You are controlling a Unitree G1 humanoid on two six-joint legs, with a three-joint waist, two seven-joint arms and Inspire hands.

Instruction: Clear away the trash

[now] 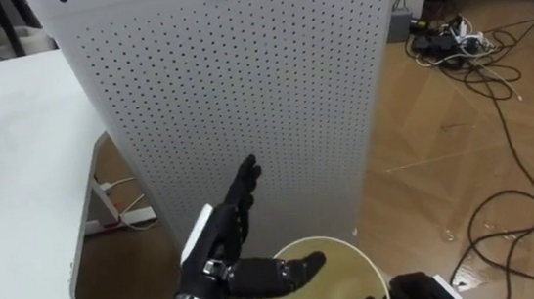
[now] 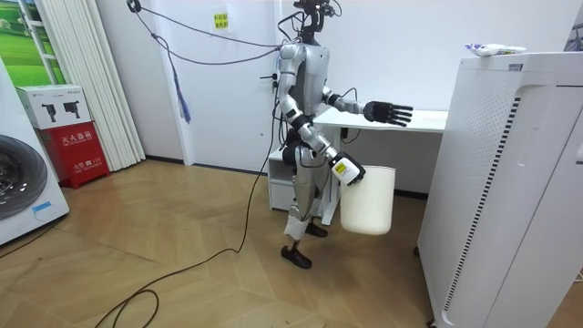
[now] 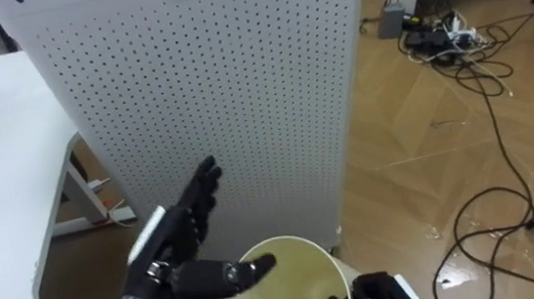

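1. Perforated cabinet (image 1: 241, 83): stands just beyond the left hand's (image 1: 219, 247) fingertips.
2. Bucket (image 1: 352, 269): below those fingers; the right hand (image 1: 413, 290) is curled over its rim.
3. Left hand: fingers straight, slightly spread, holding nothing.
4. Garbage (image 2: 495, 49): lies atop the cabinet, well above the fingers; the pick is judged outstanding.

Silver-grey humanoid body, black-fingered left hand (image 1: 227, 240) with white back plate, metallic wrist

My two head eyes look steeply down, close on the perforated cabinet (image 1: 242, 93) and bucket (image 1: 356, 254); the room camera, well off, views me from my right, sharing both.
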